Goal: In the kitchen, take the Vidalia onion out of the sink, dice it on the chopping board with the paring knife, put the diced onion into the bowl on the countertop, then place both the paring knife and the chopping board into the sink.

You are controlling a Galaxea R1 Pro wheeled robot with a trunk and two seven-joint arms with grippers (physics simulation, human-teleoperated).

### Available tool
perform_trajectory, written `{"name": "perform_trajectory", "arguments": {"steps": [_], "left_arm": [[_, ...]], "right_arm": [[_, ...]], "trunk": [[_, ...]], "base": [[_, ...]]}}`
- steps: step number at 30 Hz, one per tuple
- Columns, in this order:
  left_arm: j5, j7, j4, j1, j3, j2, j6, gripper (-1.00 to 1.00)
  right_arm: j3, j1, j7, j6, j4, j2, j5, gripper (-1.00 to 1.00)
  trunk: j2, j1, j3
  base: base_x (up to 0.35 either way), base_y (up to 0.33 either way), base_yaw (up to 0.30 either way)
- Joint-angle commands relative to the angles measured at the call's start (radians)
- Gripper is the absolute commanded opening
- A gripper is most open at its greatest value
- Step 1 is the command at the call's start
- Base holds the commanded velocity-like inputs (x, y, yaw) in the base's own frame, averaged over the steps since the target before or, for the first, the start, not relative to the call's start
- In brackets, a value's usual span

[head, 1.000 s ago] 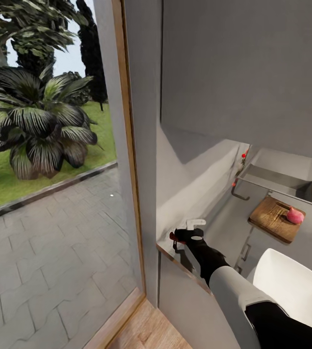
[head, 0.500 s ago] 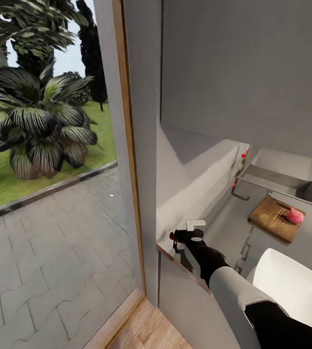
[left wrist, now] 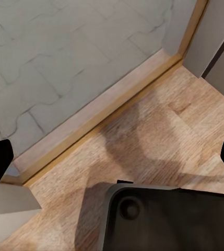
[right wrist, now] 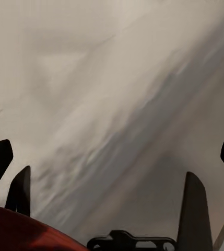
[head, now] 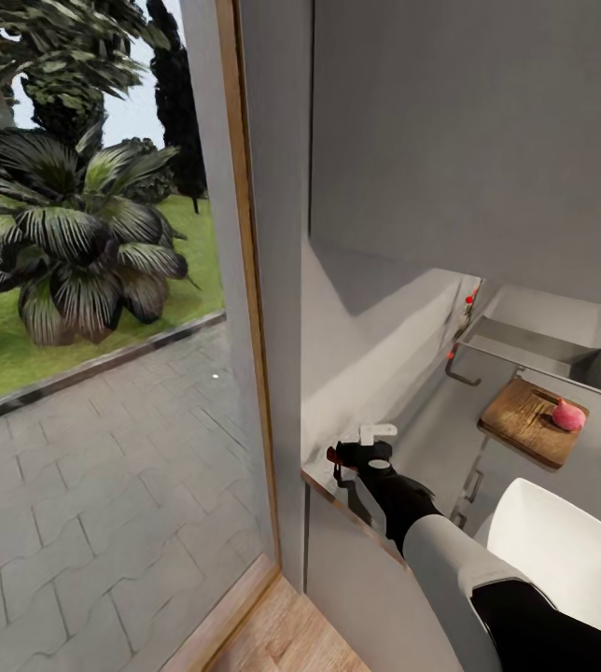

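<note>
Brown wood-grained chopping board [head: 530,421], pink onion [head: 568,415], grey surface [head: 431,439], white bowl [head: 571,551], grey sink [head: 543,348].

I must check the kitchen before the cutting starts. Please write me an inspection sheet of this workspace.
Surface: grey countertop, running along the wall to the sink.
Job's things: board on the countertop in front of the sink, with the pink onion on it; knife, reddish handle, at the counter's window end.
Clutter: nothing seen.
Grippers: right gripper open, low over the countertop, with the knife handle beside one finger; left gripper open, over the wooden floor.
Cables: nothing seen.
Surroundings: tall window with plants and paving outside; grey wall behind the counter.
</note>
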Motion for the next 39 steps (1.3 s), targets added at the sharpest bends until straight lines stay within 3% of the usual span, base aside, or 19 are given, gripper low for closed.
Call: {"name": "perform_trajectory", "arguments": {"steps": [1,39], "left_arm": [[-0.007,-0.007,-0.002,0.0,0.007,-0.002,-0.001,1.0],[-0.006,-0.007,-0.002,0.0,0.007,-0.002,-0.001,1.0]], "right_arm": [[0.007,-0.001,-0.008,-0.004,0.006,0.0,-0.001,1.0],[0.007,-0.001,-0.009,-0.013,0.012,0.0,0.0,1.0]], "trunk": [[-0.002,0.001,-0.002],[-0.002,0.001,-0.002]], "base": [[0.0,0.0,0.0],[-0.06,0.017,0.0]]}}
